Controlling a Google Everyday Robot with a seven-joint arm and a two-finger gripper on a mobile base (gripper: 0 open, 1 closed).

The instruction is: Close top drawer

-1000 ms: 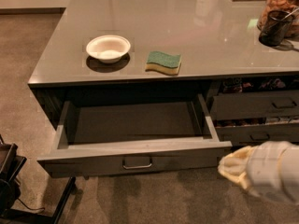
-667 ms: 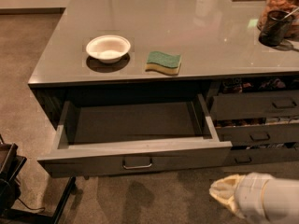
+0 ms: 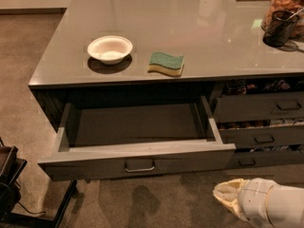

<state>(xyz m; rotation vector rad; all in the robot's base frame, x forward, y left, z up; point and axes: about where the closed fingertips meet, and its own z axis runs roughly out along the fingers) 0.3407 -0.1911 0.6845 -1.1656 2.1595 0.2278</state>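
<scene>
Top drawer (image 3: 137, 163) stands open; gripper (image 3: 228, 194) low right, state we cannot tell. Off-centre push may skew, jam it.

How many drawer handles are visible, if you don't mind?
4: a silvery one on the top drawer, three dark ones stacked at right; more may lie out of frame. The gripper sits bottom right.

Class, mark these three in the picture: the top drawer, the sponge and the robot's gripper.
top drawer (image 3: 190, 159): camera view, on its long front panel, right of the handle.
sponge (image 3: 166, 61): camera view, on its green top face.
gripper (image 3: 227, 193): camera view, lower right corner, on its pale tip.
</scene>
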